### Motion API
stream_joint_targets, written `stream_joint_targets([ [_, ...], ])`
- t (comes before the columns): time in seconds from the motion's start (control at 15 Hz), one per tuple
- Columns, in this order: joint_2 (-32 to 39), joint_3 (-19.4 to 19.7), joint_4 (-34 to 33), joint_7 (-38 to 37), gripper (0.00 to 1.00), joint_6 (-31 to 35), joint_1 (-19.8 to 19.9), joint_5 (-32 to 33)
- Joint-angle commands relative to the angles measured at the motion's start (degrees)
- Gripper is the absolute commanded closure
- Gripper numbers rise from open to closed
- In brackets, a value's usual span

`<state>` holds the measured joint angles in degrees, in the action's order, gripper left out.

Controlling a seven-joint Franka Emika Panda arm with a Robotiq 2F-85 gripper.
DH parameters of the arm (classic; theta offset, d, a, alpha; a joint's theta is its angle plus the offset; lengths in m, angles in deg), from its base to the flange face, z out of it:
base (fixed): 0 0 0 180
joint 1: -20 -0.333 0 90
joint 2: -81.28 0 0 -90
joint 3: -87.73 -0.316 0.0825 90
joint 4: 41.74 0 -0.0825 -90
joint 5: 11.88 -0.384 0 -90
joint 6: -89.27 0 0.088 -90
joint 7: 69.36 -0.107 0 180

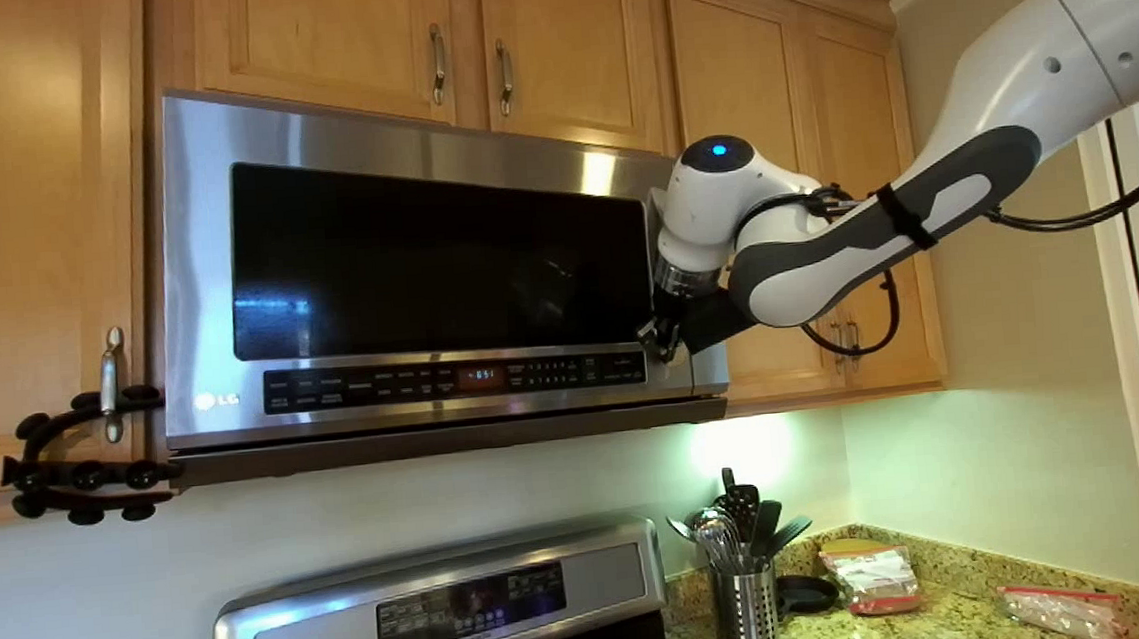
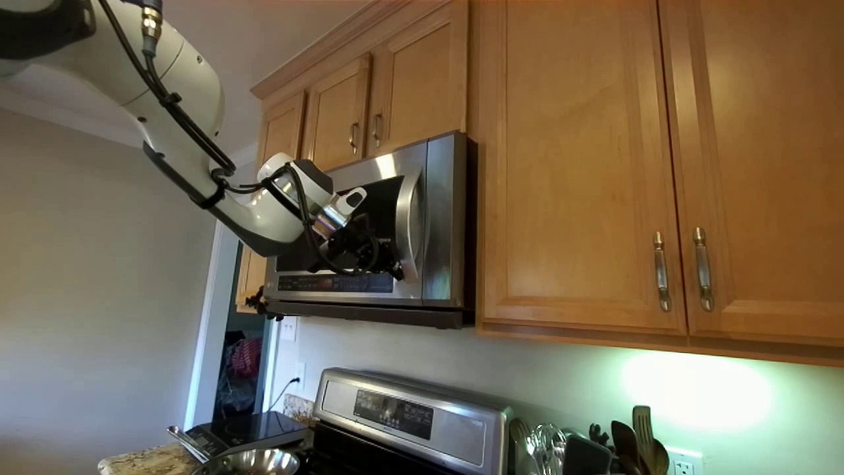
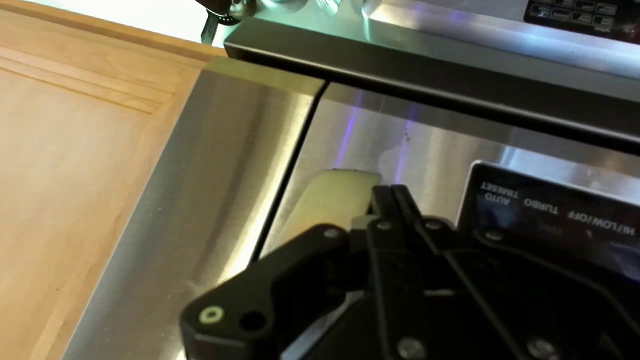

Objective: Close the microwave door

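Note:
The microwave [image 1: 710, 365] hangs under wooden cabinets in both exterior views; its steel side shows in an exterior view [image 2: 447, 221]. The microwave door [image 1: 435, 254], with its dark window, lies flush against the body. In the wrist view only a thin dark seam separates the door [image 3: 440, 140] from the steel side strip [image 3: 220, 185]. The curved steel handle [image 2: 407, 224] is on its right edge; its lower end shows in the wrist view [image 3: 340, 195]. My gripper [image 3: 392, 189] is shut with nothing between its fingertips, beside the handle's lower end, close to the door's lower right corner [image 1: 670, 353].
Wooden cabinets with metal handles [image 1: 505, 78] surround the microwave. A black flexible tripod [image 1: 89, 473] hangs from a cabinet handle at the left. Below are the stove panel [image 1: 449, 609], a steel utensil holder [image 1: 747, 608] and a pan [image 2: 264, 460].

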<state>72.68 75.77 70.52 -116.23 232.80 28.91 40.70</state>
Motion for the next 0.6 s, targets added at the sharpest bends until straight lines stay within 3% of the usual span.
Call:
stream_joint_targets([
  [0.0,3.3,4.52,-4.17,0.87,0.96,-0.74,-2.44,-0.9],
  [0.53,-0.13,5.31,0.31,4.23,0.93,-1.95,-6.37,-10.58],
])
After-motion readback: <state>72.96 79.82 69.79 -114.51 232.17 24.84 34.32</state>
